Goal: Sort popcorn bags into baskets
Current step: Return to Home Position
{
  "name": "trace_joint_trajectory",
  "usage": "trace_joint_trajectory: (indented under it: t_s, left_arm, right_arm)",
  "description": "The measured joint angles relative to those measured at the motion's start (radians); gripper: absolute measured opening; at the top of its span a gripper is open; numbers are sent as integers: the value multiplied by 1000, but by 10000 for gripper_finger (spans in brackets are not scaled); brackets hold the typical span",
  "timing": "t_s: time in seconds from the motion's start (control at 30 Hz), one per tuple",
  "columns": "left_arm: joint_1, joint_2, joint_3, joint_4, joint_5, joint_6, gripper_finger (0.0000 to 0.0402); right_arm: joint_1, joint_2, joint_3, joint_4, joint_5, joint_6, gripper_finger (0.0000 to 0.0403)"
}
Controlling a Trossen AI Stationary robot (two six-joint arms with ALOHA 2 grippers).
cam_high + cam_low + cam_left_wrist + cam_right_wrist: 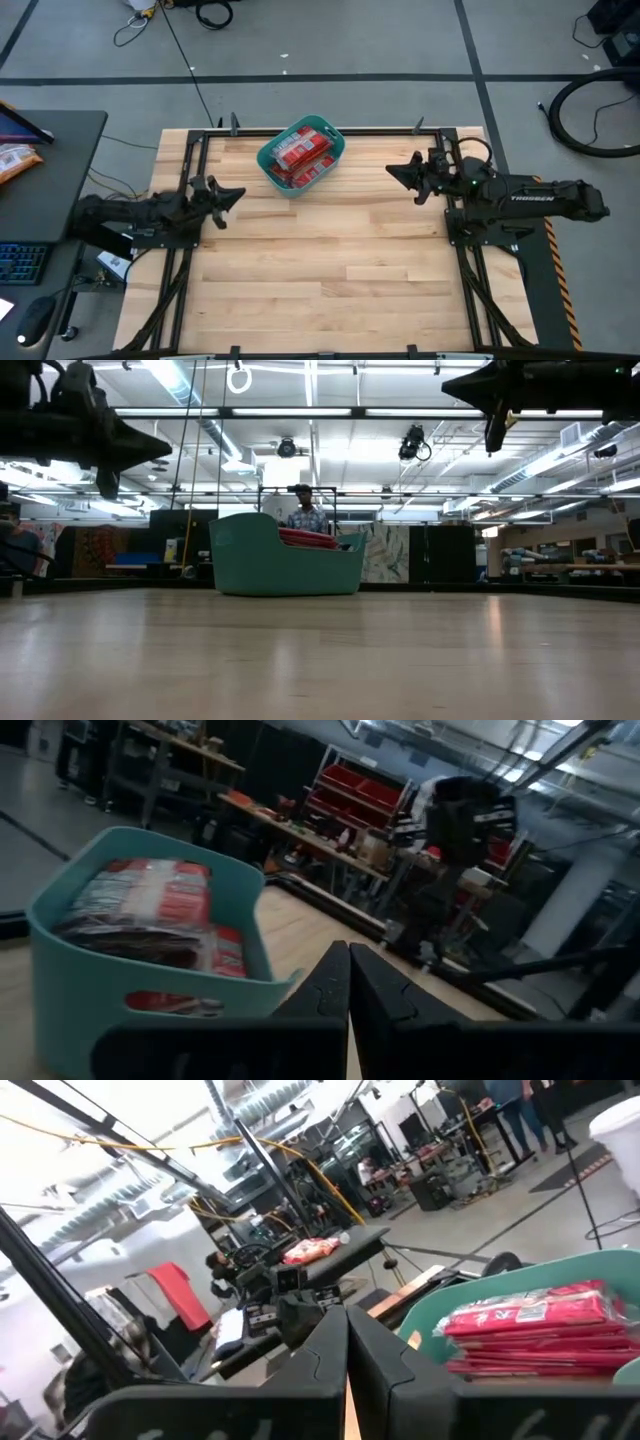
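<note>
The teal basket stands near the table's far edge, middle, with the red popcorn bags stacked inside it; it also shows in the low view as the basket, with bags above its rim. My left gripper hovers left of the basket, shut and holding nothing; its fingertips meet. My right gripper hovers right of the basket, also shut and holding nothing, fingertips together. Both are raised above the table.
The bare wooden tabletop stretches toward the near edge. An orange-and-white packet lies on the dark side desk at the left, off the table. A person stands in the room behind the basket.
</note>
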Motion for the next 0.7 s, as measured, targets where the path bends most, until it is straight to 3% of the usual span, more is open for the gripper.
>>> trace_joint_trajectory:
  t_s: [0.2, 0.4, 0.7]
  left_arm:
    - [133, -2, 0, 1, 96, -15, 2]
    - [158, -1, 0, -21, 136, -54, 7]
    - [155, 7, 0, -22, 146, -56, 20]
  right_arm:
    - [56, -38, 0, -40, 93, -62, 8]
    - [69, -61, -58, -151, 181, -60, 8]
    - [69, -48, -256, 77, 187, 13, 8]
